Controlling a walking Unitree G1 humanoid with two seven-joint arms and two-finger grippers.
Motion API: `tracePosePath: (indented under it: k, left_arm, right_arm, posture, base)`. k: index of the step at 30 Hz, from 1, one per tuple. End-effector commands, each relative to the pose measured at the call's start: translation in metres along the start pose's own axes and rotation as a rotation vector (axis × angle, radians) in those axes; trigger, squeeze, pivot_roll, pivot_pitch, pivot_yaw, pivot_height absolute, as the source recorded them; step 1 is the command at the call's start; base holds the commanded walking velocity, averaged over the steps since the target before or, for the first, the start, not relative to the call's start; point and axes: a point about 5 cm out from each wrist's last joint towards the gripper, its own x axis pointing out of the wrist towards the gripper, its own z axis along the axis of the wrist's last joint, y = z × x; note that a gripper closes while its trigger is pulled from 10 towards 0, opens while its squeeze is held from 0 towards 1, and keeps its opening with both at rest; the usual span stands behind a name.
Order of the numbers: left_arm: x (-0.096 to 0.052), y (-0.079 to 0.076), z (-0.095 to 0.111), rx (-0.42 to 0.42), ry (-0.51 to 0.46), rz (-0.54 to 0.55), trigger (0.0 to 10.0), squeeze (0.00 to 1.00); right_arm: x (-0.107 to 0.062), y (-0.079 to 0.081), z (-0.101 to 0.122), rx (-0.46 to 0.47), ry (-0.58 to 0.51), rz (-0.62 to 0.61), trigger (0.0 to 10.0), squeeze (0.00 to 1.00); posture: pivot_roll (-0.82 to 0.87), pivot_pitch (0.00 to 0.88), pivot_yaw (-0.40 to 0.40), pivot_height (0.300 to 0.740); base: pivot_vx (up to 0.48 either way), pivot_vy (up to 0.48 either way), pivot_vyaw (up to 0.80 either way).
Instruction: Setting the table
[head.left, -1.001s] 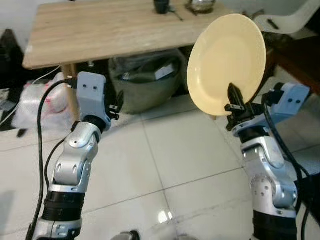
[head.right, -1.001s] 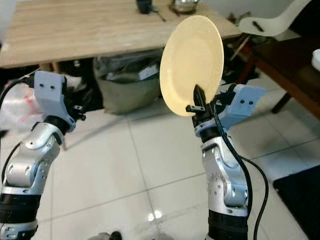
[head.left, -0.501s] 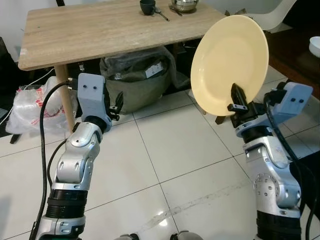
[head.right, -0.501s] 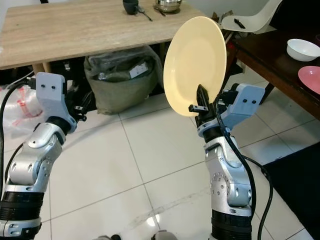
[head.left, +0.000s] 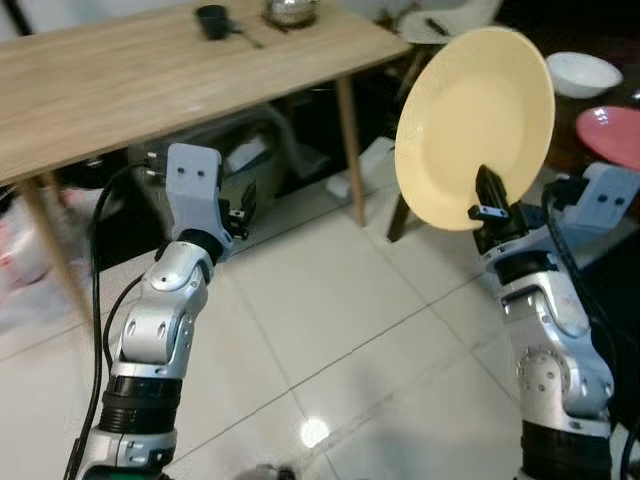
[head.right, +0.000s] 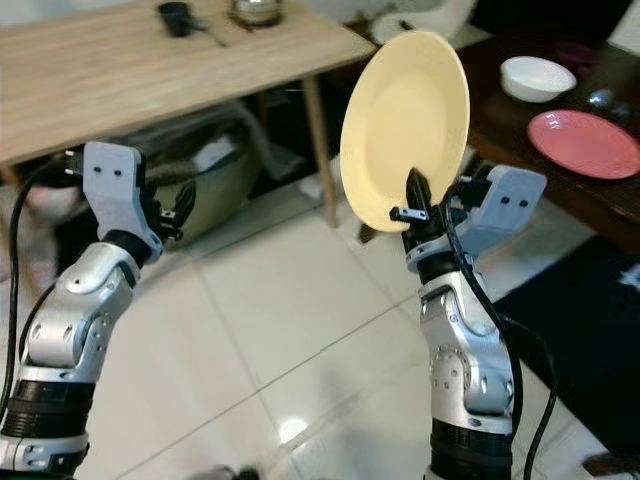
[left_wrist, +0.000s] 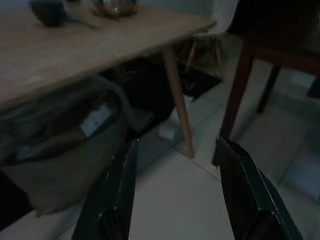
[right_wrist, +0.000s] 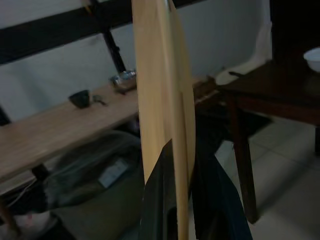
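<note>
Right gripper (head.left: 487, 203) is clamping the lower rim of the yellow plate (head.left: 470, 120), fingers closed on either side of the edge; plate is standing upright on its edge, rising from the gripper toward 12 o'clock, its concave face turned toward the camera; in the right wrist view the plate (right_wrist: 162, 100) is showing edge-on, running straight up between the two black fingers (right_wrist: 160, 200), which are pinching it front and back.

Left gripper (head.left: 240, 205) is hanging in the air at about 9 o'clock from the plate, well apart from it; fingers (left_wrist: 112, 200) are spread wide and holding nothing, tiled floor (left_wrist: 180, 200) showing between them.

Wooden table (head.left: 130, 80) is lying at 11 o'clock from the plate, beyond both arms; a dark cup (head.left: 211, 18) and a metal pot (head.left: 284, 10) are sitting near its far edge; an olive sack (left_wrist: 60, 150) is slumping under it.

Dark table (head.right: 560, 170) is standing at 3 o'clock from the plate, carrying a white bowl (head.right: 538, 76) and a pink plate (head.right: 583, 143); yellow plate is hanging in the air between the two tables, touching neither.
</note>
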Motion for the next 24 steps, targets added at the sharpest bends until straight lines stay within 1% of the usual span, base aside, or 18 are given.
tracePosePath:
  k: [1,9,14,24]
  left_arm:
    - [0.0,-0.001,0.0,0.005,-0.001,-0.006,10.0,0.04]
    - [0.0,-0.003,0.0,0.006,-0.004,-0.023,10.0,0.04]
    - [0.0,-0.008,0.0,0.003,-0.008,-0.07,10.0,0.04]
    - [0.0,-0.014,0.001,0.002,-0.017,-0.107,10.0,0.04]
  right_arm:
    - [-0.001,-0.003,0.0,-0.004,0.002,-0.01,10.0,0.0]
    - [-0.001,-0.004,0.0,-0.001,0.0,-0.017,10.0,0.0]
    - [-0.001,-0.004,0.0,0.0,-0.001,-0.02,10.0,0.0]
    - [-0.001,-0.005,0.001,-0.002,-0.006,-0.024,10.0,0.0]
  posture:
    - [-0.14,0.041,0.083,0.74]
    - [-0.14,0.04,0.087,0.74]
    - [-0.14,0.036,0.089,0.74]
    - [-0.14,0.032,0.091,0.74]
  base:
    - [0.48,0.0,-0.77]
    - [0.444,0.0,-0.77]
    - [0.439,0.0,-0.77]
    - [0.425,0.0,-0.77]
